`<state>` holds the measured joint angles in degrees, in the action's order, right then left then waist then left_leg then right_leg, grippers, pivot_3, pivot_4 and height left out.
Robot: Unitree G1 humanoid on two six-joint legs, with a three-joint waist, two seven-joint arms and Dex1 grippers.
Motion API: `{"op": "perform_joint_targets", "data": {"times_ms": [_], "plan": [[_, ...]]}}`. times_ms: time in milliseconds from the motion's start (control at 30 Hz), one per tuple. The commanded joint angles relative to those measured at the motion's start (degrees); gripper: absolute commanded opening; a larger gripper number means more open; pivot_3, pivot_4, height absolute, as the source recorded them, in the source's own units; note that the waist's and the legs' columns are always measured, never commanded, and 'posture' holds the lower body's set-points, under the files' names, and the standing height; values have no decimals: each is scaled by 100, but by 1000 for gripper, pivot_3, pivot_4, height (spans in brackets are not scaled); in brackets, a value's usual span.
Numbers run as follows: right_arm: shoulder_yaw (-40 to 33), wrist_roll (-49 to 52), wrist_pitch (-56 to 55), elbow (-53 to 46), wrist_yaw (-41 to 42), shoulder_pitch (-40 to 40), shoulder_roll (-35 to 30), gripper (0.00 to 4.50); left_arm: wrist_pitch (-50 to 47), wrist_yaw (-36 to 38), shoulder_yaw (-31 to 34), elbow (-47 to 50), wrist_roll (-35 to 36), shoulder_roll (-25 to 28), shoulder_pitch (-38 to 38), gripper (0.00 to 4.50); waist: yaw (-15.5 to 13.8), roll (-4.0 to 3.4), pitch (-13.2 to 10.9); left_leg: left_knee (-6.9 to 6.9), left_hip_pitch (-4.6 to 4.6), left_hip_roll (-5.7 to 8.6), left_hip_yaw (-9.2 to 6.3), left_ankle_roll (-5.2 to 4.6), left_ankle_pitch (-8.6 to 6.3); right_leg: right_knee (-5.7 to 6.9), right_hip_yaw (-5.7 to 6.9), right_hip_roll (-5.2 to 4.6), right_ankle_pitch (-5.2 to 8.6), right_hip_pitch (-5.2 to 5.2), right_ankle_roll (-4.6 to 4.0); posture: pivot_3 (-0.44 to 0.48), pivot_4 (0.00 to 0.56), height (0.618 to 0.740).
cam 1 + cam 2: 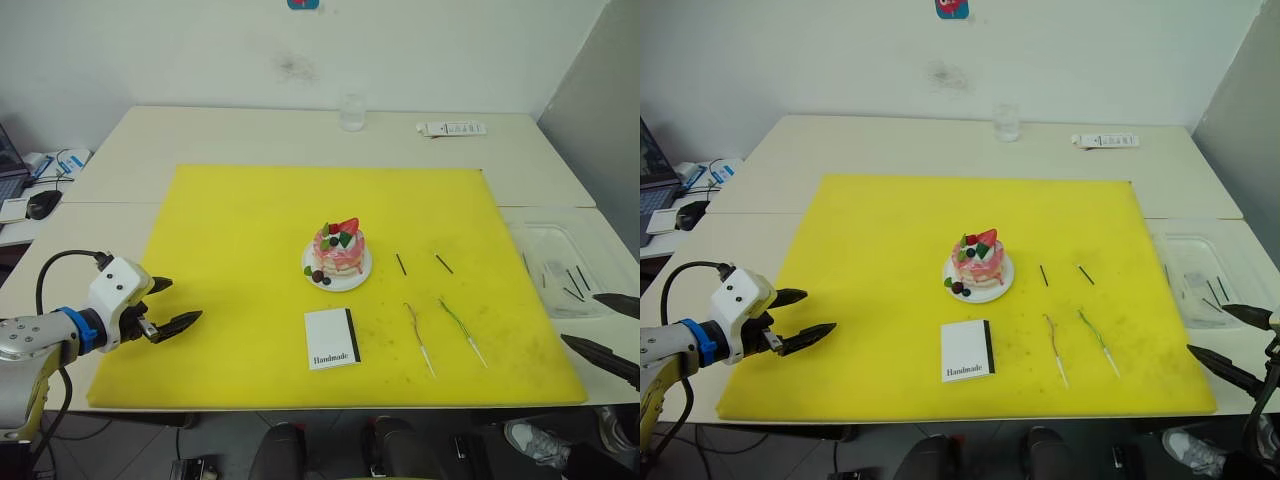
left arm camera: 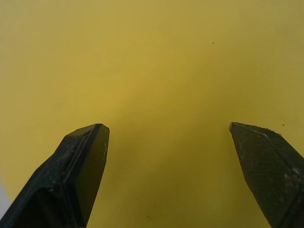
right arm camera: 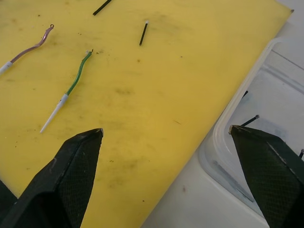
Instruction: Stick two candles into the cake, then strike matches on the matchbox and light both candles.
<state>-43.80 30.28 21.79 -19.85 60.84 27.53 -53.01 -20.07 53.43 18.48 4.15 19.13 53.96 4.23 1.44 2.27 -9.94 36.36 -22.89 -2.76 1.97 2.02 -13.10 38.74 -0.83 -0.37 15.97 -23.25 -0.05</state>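
Left claw: the left claw [image 1: 168,303] hung with its fingers wide apart and empty over the near left corner of the yellow mat [image 1: 240,220], nothing between them but bare mat.
Right claw: the right claw [image 1: 1230,343] sat spread apart too, holding nothing, straddling the mat's right edge and the clear tray [image 3: 266,95] on the worktop [image 1: 250,130].
Candles: closest to the right claw, the greenish candle [image 3: 71,87] lay flat just ahead of its fingers, the brownish-pink candle [image 3: 29,48] just beyond that, apart from each other.
Matches: two short dark matches [image 3: 143,33] lay farther out from the right claw, past the candles.
Cake: the cake [image 1: 338,253] stood mid-mat between the two claws, no candle in it.
Matchbox: the matchbox [image 1: 331,338] lay flat just this side of the cake, well away from the left claw.
Risk: those candles looked thin and lay flush on the mat; a pinch could slide off or snap one, and a hard push might tip the cake.
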Motion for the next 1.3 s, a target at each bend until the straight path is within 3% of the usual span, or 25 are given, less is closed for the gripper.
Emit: {"op": "perform_joint_targets", "data": {"times_ms": [33,200,433,833,1033,1300], "plan": [[-50,-35,-11,-145,-28,-47,47,4500,-48,153,181,175,131,82,38,4482,0,0,0,0,0,0,0,0,0,0,0,0,0,0,0,0,150,740],[16,-80,-27,-184,-34,-39,134,4500,-47,225,173,99,64,107,24,4482,1,0,0,0,1,0,0,0,0,2,1,0,0,0,0,0,150,740],[106,-99,-17,-197,-13,-164,140,4500,701,595,302,-293,188,-26,-146,4482,1,0,1,0,4,0,0,0,0,9,0,0,0,0,0,0,150,740],[190,-48,84,-350,-51,-390,155,4500,530,939,333,-151,603,-89,-124,4482,3,0,1,3,5,0,1,0,0,14,-1,2,0,2,0,0,150,740],[197,167,350,-713,-189,-599,138,4500,-191,995,114,863,1185,-149,-54,4482,4,0,1,4,5,0,1,0,1,15,-2,1,-1,3,1,0,150,740],[443,879,1382,-1978,-932,-957,155,4500,-1155,936,-884,2518,2030,-365,-362,4482,7,0,1,15,5,-1,-3,1,1,22,-4,10,-2,4,4,0,150,740]]}}
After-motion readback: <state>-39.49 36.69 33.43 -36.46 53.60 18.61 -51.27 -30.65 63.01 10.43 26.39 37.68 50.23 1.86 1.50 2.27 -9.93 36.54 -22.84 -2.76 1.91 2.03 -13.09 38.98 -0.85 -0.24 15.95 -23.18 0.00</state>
